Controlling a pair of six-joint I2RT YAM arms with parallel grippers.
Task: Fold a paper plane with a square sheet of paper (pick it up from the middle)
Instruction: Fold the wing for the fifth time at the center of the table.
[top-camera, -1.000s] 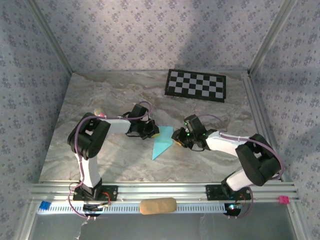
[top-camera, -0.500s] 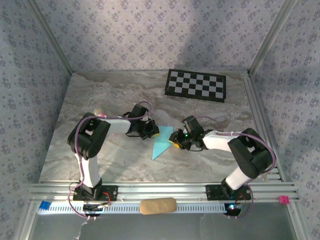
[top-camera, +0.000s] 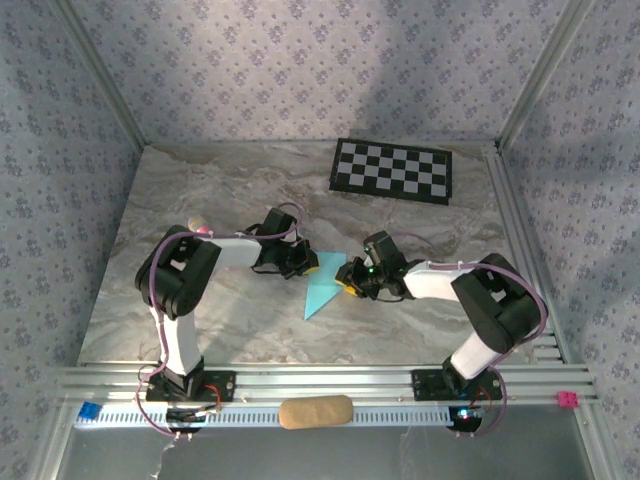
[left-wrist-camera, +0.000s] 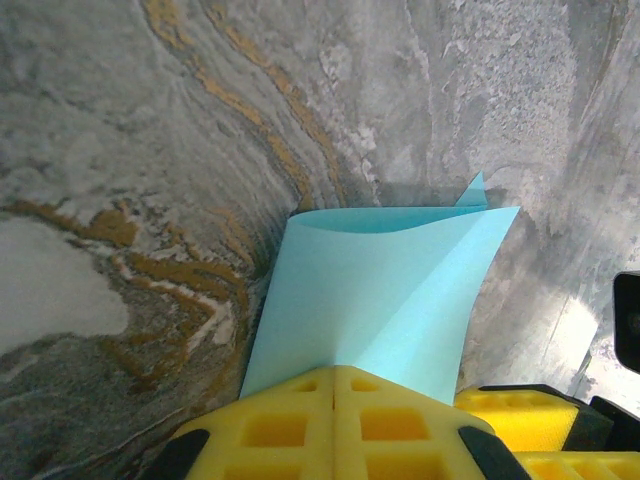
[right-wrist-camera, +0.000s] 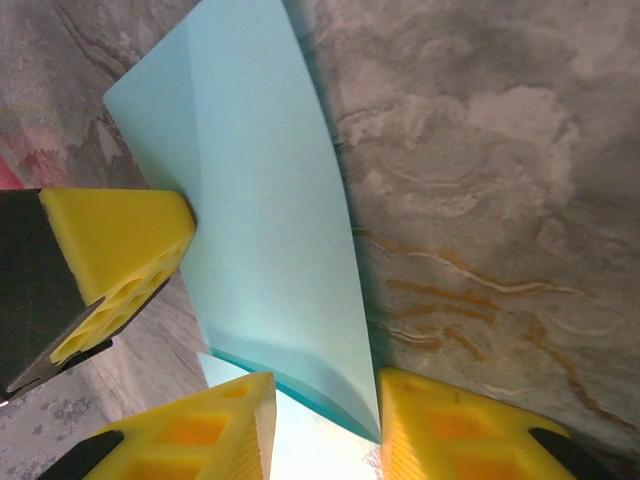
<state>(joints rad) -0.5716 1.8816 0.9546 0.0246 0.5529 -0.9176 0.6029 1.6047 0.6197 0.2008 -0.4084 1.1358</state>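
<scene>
Over the last second the right arm tucks its elbow in and slides the right claw (top-camera: 349, 277) a little to the left, up against the right edge of the square sheet of paper (top-camera: 322, 292). The left arm has not budged.

The light blue paper lies mid-bench (top-camera: 250, 330), creased into a triangle with its point aimed at the near edge, well short of the checkerboard mat (top-camera: 392, 170) at the back.

The left claw (top-camera: 305, 265) sits at the sheet's top left corner. In its wrist view the left claw (left-wrist-camera: 333, 385) has its yellow fingers (left-wrist-camera: 280, 430) pressed tight together, pinching the paper (left-wrist-camera: 380, 290), which fans out from between them and curls upward at its far edge.

Over on the right wrist camera, the right claw (right-wrist-camera: 320, 425) stands partly spread, a clear gap between its fingers (right-wrist-camera: 460, 430). The paper (right-wrist-camera: 265, 220) runs down into that gap, its lower edge meeting the inner corner of the right-hand finger. Whether that counts as a real grip cannot be told. The left claw's yellow finger (right-wrist-camera: 115, 260) pokes in from the left side, on the sheet.
</scene>
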